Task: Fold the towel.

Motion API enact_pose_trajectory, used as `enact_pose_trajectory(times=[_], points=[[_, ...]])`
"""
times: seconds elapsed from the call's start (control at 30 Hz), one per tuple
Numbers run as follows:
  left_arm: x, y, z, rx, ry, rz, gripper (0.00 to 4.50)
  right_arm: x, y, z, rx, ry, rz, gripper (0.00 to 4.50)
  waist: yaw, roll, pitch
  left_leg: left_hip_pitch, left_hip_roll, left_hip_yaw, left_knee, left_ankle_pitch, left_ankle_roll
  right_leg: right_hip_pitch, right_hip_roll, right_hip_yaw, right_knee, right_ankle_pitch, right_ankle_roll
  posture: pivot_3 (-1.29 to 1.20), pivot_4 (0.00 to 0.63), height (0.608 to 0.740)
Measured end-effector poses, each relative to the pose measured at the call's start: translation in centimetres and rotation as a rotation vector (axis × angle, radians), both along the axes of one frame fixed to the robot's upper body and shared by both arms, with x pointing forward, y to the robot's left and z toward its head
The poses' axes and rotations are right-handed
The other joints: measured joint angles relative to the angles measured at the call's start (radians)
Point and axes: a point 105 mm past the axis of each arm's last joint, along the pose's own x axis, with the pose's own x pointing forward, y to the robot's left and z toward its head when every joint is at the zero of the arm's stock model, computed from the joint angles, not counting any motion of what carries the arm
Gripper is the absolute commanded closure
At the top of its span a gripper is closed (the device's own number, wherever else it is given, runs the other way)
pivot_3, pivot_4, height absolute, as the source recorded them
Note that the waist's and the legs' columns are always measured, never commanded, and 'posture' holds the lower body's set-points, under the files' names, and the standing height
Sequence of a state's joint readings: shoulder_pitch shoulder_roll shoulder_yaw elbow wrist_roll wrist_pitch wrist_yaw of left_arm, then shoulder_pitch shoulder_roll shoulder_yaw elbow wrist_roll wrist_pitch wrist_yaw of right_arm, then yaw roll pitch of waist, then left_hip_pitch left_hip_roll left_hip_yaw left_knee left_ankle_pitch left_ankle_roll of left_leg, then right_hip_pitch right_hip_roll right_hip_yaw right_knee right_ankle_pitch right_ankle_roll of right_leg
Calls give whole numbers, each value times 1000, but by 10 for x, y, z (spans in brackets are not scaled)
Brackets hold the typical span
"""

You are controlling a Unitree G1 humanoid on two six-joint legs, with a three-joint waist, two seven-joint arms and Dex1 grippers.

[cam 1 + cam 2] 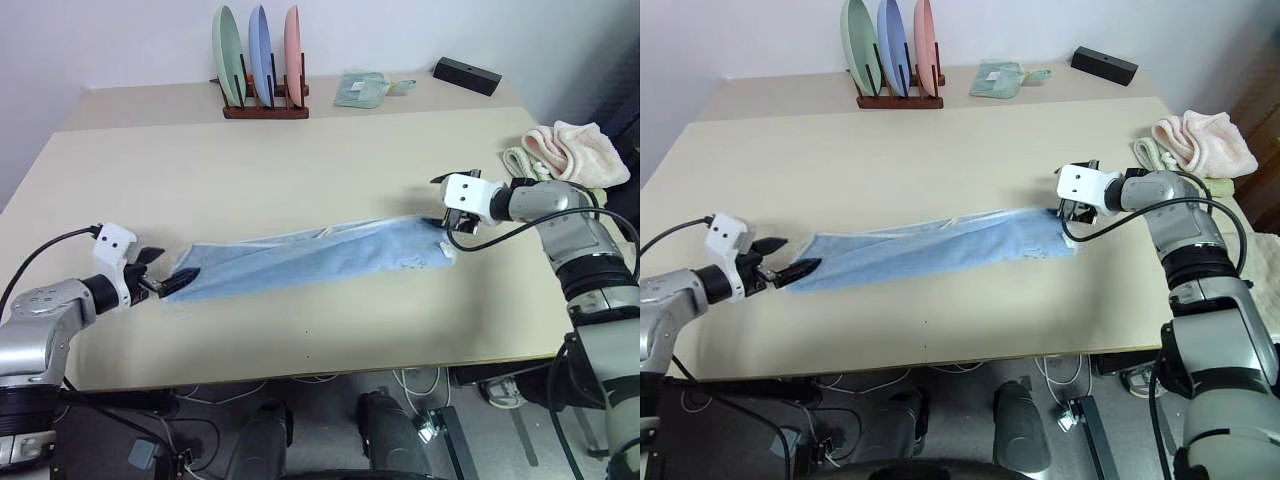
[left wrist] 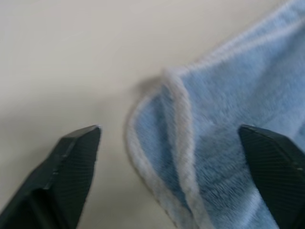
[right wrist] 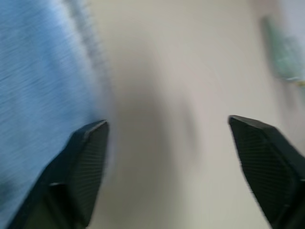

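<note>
the towel (image 1: 310, 258) is laid out long and thin across the middle of the table (image 1: 300, 160), with one end by each arm. the left gripper (image 2: 176, 157) is seen wide open at the towel's left end, one finger on the bare table and one over the cloth, and nothing is held. the right gripper (image 3: 169, 157) is seen wide open too, beside the towel's right end, and nothing is held in it.

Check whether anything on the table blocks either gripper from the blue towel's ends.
Nothing visible does. The left gripper stands open at one corner of the light blue towel, and the right gripper, also open, is beside the other end.
</note>
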State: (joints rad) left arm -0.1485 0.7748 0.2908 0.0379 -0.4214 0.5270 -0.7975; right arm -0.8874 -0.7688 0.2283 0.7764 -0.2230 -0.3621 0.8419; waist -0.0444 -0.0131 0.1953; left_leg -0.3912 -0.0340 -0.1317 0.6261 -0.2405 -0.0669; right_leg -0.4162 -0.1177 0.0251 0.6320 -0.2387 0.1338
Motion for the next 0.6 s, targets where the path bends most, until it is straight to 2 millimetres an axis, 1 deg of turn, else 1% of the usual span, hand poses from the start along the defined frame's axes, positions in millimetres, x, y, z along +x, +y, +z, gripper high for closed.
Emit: enact_pose_trajectory(times=[0.07,0.13,0.2,0.3,0.37,0.47,0.53,0.6], points=[[1,1,0,-18,-10,29,13,-1,0,4,3,-34,-1,574,1,0,0,0,0,0,0,0,0,0,0,0,0,0,0,0,150,740],[6,4,3,-46,-41,75,13,-4,-4,5,2,-51,-13,574,3,0,0,0,0,0,0,0,0,1,0,0,0,0,0,0,150,740],[11,6,8,-58,-69,112,0,-6,-7,12,15,-67,-29,29,2,0,0,0,0,0,1,0,0,1,0,0,0,0,1,0,150,740],[18,6,19,-75,-119,146,0,-10,-10,23,68,-91,-56,12,1,0,0,0,0,0,1,0,0,1,0,0,0,0,1,0,150,740],[21,6,23,-99,-145,164,0,-13,-11,24,94,-87,-71,12,0,0,0,0,0,0,1,0,0,1,0,0,0,1,1,0,150,740],[18,2,25,-114,-161,155,0,-21,-16,22,191,-54,-118,12,0,0,0,0,0,0,1,0,0,1,0,0,0,1,1,0,150,740],[14,-1,25,-98,-173,149,0,-28,-18,22,291,-30,-149,12,2,0,0,0,0,0,1,0,0,1,0,0,0,1,1,0,150,740],[12,-7,30,-79,-202,140,0,-40,-19,22,426,6,-183,12,6,-1,0,0,0,-2,1,0,0,2,0,0,0,1,1,0,150,740]])
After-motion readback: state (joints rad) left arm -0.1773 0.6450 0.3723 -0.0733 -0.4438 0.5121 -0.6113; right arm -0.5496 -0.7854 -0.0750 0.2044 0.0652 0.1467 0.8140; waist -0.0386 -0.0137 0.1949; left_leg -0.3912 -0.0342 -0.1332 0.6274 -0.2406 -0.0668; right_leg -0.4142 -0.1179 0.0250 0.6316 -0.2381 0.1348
